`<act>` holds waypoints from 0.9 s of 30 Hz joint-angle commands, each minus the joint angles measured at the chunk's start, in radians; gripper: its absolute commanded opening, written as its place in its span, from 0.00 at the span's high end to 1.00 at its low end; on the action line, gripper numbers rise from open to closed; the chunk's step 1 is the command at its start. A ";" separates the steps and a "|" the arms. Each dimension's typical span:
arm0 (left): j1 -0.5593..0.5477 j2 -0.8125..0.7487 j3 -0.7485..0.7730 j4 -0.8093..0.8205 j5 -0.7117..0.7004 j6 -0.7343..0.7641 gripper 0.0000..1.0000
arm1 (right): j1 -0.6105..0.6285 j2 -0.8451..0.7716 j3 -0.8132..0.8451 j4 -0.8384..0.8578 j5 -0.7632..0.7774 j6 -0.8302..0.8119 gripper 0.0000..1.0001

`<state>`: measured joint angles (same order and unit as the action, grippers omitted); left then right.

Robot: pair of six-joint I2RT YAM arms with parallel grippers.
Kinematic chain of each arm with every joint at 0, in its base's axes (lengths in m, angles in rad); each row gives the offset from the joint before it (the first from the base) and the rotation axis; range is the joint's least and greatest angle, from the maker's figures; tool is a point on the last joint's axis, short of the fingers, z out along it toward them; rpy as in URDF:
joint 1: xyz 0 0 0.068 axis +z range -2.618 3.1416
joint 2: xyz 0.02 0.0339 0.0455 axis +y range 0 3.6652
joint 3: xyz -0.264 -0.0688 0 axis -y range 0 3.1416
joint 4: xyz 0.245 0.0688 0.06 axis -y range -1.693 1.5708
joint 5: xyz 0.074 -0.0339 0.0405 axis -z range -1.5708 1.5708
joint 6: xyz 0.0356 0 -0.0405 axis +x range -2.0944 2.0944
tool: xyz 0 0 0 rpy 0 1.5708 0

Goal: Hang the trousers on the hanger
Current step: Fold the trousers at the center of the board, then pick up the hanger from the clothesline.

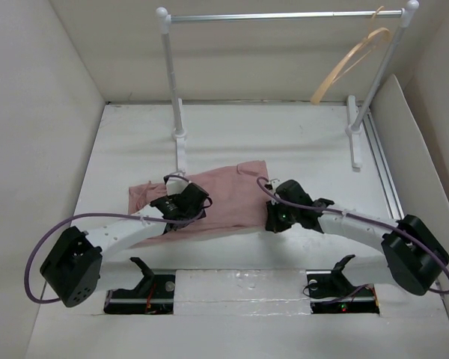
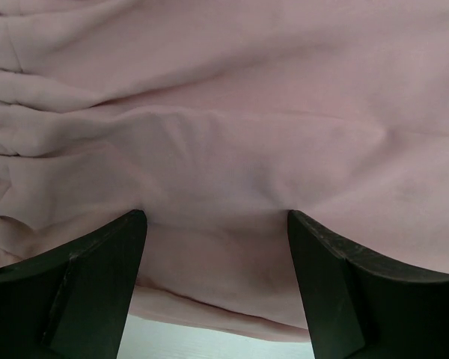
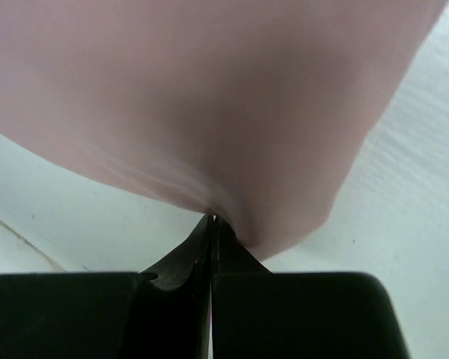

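Note:
The dusty-pink trousers [image 1: 232, 198] lie crumpled on the white table [image 1: 284, 142], between the two arms. My left gripper [image 1: 197, 199] is over their left part. In the left wrist view it is open [image 2: 217, 217], its fingers [image 2: 105, 262] pressed down on wrinkled fabric [image 2: 224, 112] with cloth between them, not pinched. My right gripper [image 1: 269, 215] is at the trousers' right edge. In the right wrist view its jaws are shut [image 3: 213, 218] on a fold of the pink cloth [image 3: 209, 97], which puckers at the tips. The tan wooden hanger [image 1: 352, 63] hangs on the rail at the far right.
A silver-and-white clothes rail [image 1: 284, 15] stands at the back on two white posts with feet [image 1: 181, 142]. White walls close in the left, back and right. A metal track [image 1: 382, 164] runs along the table's right side.

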<state>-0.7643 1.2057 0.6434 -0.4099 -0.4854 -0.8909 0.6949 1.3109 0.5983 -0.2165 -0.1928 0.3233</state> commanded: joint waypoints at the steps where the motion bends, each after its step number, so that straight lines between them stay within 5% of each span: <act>1: 0.008 -0.011 -0.004 0.003 0.016 -0.052 0.27 | -0.001 -0.061 -0.009 0.042 -0.007 0.033 1.00; 5: 0.008 -0.096 0.088 -0.068 0.011 0.002 0.27 | 0.009 -0.125 0.138 -0.186 0.004 -0.038 0.87; 9: 0.008 -0.152 0.257 -0.105 0.010 0.073 0.28 | -0.037 -0.237 0.421 -0.306 0.035 -0.134 0.45; 13: -0.001 -0.146 0.370 -0.092 0.051 0.148 0.35 | -0.225 -0.201 0.749 -0.345 -0.005 -0.226 0.28; 16: -0.048 -0.110 0.439 -0.061 0.070 0.197 0.69 | -0.429 -0.144 0.931 -0.294 -0.097 -0.221 0.21; 17: -0.049 -0.094 0.455 -0.029 0.086 0.211 0.91 | -0.536 -0.095 1.001 -0.259 -0.168 -0.213 0.17; 18: -0.049 -0.087 0.455 -0.009 0.112 0.219 1.00 | -0.584 -0.072 1.024 -0.235 -0.186 -0.202 0.16; 25: -0.049 -0.081 0.386 0.149 0.303 0.242 1.00 | -0.837 0.145 1.156 -0.104 -0.301 -0.046 0.05; 27: -0.049 -0.086 0.362 0.175 0.324 0.248 0.89 | -0.851 0.244 1.190 -0.066 -0.376 -0.001 0.02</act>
<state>-0.8116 1.1378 1.0348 -0.3172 -0.2348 -0.6685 -0.1333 1.4631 1.7382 -0.3527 -0.4362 0.2367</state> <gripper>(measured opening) 0.088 0.968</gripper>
